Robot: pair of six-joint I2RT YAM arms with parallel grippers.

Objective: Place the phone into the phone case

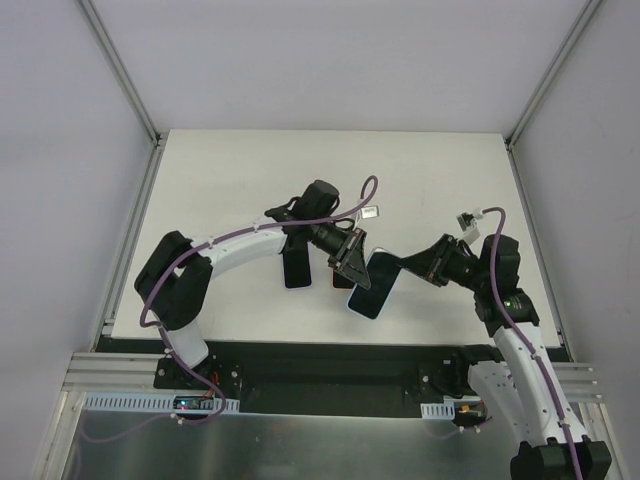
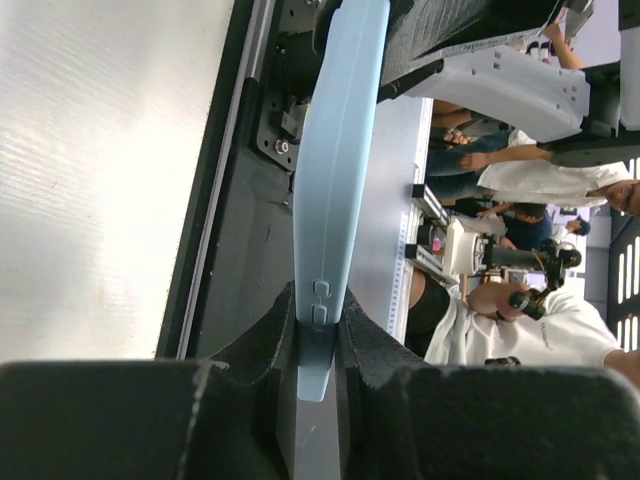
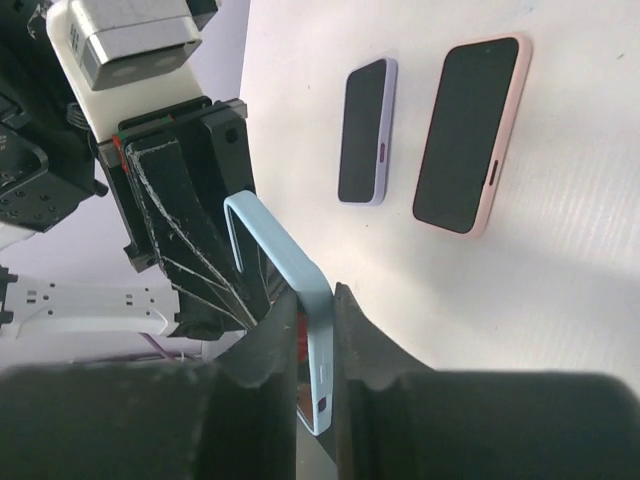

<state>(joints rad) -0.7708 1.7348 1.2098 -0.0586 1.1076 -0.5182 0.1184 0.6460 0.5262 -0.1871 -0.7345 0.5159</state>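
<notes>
A light blue phone case (image 1: 372, 288) is held off the white table (image 1: 230, 180) between both grippers. Its face looks dark in the top view; I cannot tell whether a phone sits in it. My left gripper (image 1: 352, 265) is shut on one end of the case (image 2: 340, 150), with the case's side buttons just above the fingers (image 2: 322, 330). My right gripper (image 1: 405, 265) is shut on the other end (image 3: 290, 260), pinching the rim (image 3: 315, 320). A purple phone (image 3: 365, 130) and a pink-edged phone (image 3: 470, 135) lie face up side by side on the table.
The purple phone (image 1: 296, 272) lies under the left arm's wrist. A small silver object (image 1: 372, 211) sits on the left arm's wrist. The table's front edge and a black rail (image 1: 320, 355) run close below the held case.
</notes>
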